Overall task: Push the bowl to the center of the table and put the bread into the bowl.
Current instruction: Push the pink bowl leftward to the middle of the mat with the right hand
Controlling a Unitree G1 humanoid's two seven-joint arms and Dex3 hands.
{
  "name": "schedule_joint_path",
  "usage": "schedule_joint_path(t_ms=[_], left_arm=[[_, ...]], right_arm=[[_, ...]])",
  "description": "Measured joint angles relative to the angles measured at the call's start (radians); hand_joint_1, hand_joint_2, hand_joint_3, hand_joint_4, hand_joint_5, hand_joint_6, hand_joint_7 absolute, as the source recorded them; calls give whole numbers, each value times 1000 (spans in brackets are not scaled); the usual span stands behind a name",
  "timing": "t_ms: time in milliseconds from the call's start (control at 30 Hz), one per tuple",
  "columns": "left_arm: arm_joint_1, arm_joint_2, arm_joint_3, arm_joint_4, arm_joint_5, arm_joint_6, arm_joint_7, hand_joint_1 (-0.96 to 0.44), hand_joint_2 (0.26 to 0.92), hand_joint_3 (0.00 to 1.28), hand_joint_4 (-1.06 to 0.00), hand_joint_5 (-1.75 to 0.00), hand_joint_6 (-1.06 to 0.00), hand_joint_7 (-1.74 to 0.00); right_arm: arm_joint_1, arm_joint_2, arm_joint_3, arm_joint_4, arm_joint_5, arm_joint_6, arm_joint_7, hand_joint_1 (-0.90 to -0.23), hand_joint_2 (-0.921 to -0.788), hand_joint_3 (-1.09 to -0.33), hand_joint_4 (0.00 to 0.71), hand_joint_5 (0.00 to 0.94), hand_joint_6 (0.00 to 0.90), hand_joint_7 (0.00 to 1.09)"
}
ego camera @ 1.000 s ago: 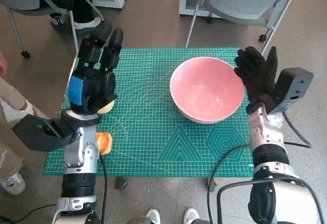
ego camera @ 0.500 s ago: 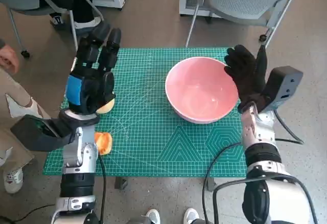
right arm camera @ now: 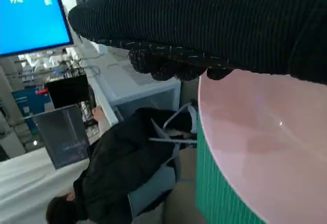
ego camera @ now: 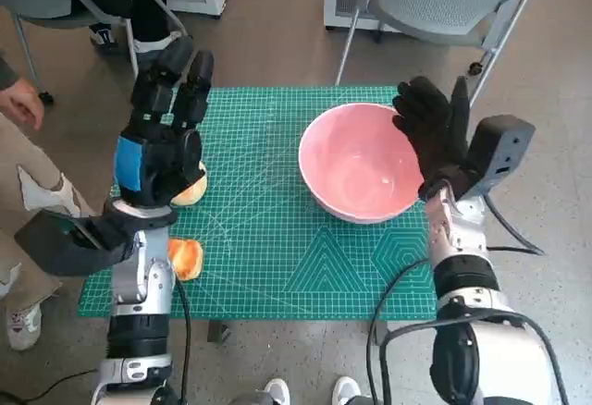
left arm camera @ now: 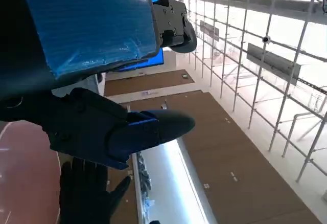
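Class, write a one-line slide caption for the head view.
Gloved right hand hovers beside the pink bowl on the green mat; left hand hovers open above the bread.

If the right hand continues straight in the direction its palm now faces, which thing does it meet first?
Probably nothing: the right hand seems to be above the rim of the pink bowl, palm toward the table's middle. Contact is unlikely, though depth is unclear. Beyond the bowl lies bare green mat.

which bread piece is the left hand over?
The paler bread, partly hidden under the left hand. The orange piece lies nearer the mat's front edge, beside the forearm.
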Motion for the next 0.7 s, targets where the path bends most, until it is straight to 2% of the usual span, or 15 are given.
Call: schedule_joint_path(t_ms=[700], left_arm=[[27,2,3,-61,0,38,38,-615,921,573,-122,-2,1,-592]], right_arm=[[-11,67,20,0,-5,-10,4,-658,-921,-980,126,2,147,84]])
